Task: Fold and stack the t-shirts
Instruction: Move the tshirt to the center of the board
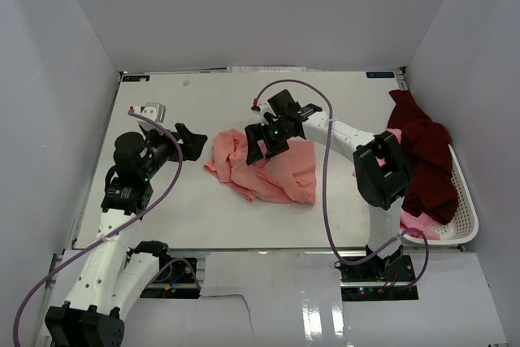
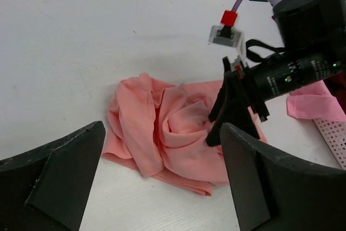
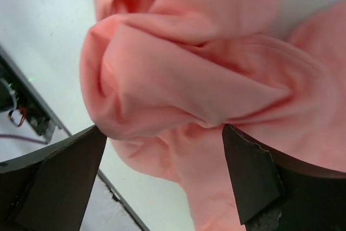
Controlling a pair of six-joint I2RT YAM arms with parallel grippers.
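A salmon-pink t-shirt lies crumpled in the middle of the white table. It also shows in the left wrist view and fills the right wrist view. My right gripper hangs open right over the shirt's left part, with a bunched fold between its spread jaws. It also shows in the left wrist view. My left gripper is open and empty just left of the shirt, pointing at it. A dark maroon t-shirt and a lighter pink t-shirt lie in the basket.
A white slotted basket stands at the table's right edge. A small silver object lies at the back left. A purple cable loops from the right arm over the table. White walls enclose three sides.
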